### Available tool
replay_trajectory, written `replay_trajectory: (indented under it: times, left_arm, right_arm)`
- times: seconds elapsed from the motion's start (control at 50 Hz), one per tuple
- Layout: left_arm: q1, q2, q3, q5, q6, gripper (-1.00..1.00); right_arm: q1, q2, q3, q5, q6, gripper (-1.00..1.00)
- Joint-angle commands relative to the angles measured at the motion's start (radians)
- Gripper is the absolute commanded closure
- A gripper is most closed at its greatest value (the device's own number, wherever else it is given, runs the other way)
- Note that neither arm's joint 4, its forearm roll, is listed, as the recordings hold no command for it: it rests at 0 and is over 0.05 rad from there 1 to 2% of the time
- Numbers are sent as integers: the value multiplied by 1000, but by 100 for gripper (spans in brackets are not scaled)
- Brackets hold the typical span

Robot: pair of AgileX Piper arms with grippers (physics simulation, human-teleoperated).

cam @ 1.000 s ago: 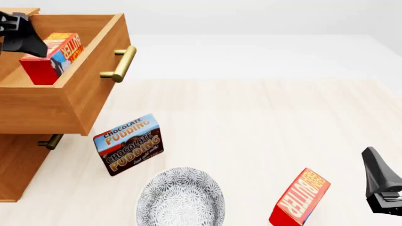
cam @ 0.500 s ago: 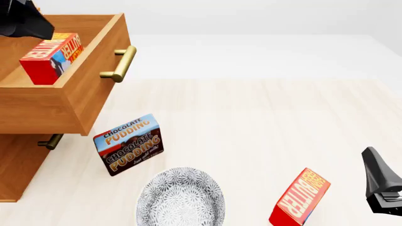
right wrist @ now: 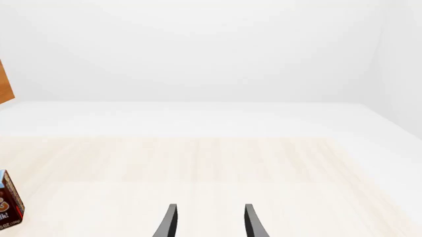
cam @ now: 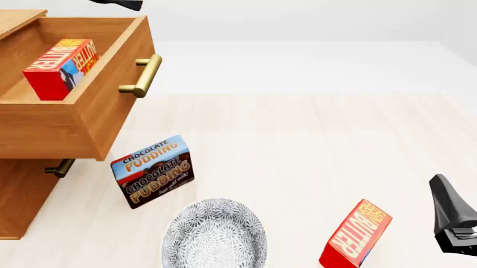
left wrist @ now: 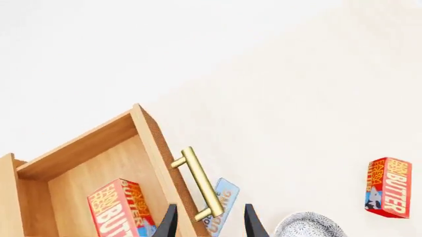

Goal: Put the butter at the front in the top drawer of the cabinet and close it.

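Observation:
The cabinet (cam: 30, 195) stands at the left with its top drawer (cam: 111, 106) pulled out. One red butter box (cam: 63, 67) lies inside the drawer, also seen in the left wrist view (left wrist: 122, 210). An identical butter box (cam: 358, 234) stands on the table at the front right. My left gripper (left wrist: 209, 224) is open and empty, high above the drawer's brass handle (left wrist: 197, 185); in the front view only its dark tip (cam: 119, 4) shows at the top edge. My right gripper (right wrist: 209, 222) is open and empty, just right of the table's butter box.
A chocolate pudding box (cam: 153, 170) stands in front of the cabinet, with a patterned grey bowl (cam: 214, 234) nearer the front edge. The lower drawer's handle (cam: 60, 167) sits shut under the open drawer.
My left gripper has risen from beside the butter in the drawer, up and to the right, almost out of the front view. The butter stays in the drawer. The right arm has not moved.

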Motion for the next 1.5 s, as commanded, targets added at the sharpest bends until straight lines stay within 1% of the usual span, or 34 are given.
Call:
replay_trajectory:
  times: [0.02, 0.04, 0.1, 0.12, 0.22, 0.26, 0.38, 0.5, 0.56, 0.6, 0.62, 0.68, 0.74, 0.82, 0.84, 0.98, 1.02, 1.06, 1.08, 1.1, 1.28, 1.36, 1.4, 1.5]
  left_arm:
    - [-127, 120, -101, -37, -70, -100]
    - [-143, 138, -115, -45, -81, -100]
    - [-153, 157, -123, -55, -89, -100]
    - [-177, 181, -138, -65, -108, -100]
    - [-221, 231, -161, -98, -153, -100]
    - [-227, 240, -149, -112, -161, -100]
    - [-266, 262, -102, -190, -229, -100]
    - [-265, 268, -29, -272, -264, -100]
    - [-270, 272, -14, -290, -275, -100]
    - [-260, 269, 33, -335, -298, -100]
    - [-259, 269, 43, -346, -298, -100]
    - [-263, 270, 83, -383, -336, -100]
    - [-267, 279, 106, -409, -353, -100]
    - [-245, 280, 135, -442, -361, -100]
    - [-252, 292, 143, -454, -374, -100]
    - [-245, 303, 165, -485, -397, -100]
    - [-249, 313, 172, -489, -414, -100]
    - [-249, 313, 172, -489, -414, -100]
    - [-225, 295, 186, -508, -422, -100]
    - [-221, 304, 184, -506, -416, -100]
    - [-210, 301, 259, -575, -465, -100]
    - [-200, 302, 286, -595, -472, -100]
    - [-194, 304, 321, -618, -480, -100]
    - [-192, 311, 348, -643, -497, -100]
  right_arm:
    - [0, -1, 0, 1, 1, -100]
    - [0, -1, 0, 1, 1, -100]
    - [0, -1, 0, 1, 1, -100]
    - [0, -1, 0, 1, 1, -100]
    - [0, -1, 0, 1, 1, -100]
    - [0, -1, 0, 1, 1, -100]
    - [0, -1, 0, 1, 1, -100]
    - [0, 0, 0, 1, 1, -100]
    - [0, -1, 0, 1, 1, -100]
    - [0, -1, 0, 1, 1, -100]
    - [0, 0, 0, 1, 1, -100]
    - [0, -1, 0, 1, 1, -100]
    - [0, -1, 0, 1, 1, -100]
    - [0, -1, 0, 1, 1, -100]
    - [0, -1, 0, 1, 1, -100]
    - [0, -1, 0, 1, 1, -100]
    - [0, 0, 0, 1, 1, -100]
    - [0, 0, 0, 1, 1, -100]
    - [0, -1, 0, 1, 1, -100]
    - [0, -1, 0, 1, 1, -100]
    - [0, 0, 0, 1, 1, -100]
    - [0, -1, 0, 1, 1, -100]
    - [0, -1, 0, 1, 1, -100]
    - [0, 0, 0, 1, 1, -100]
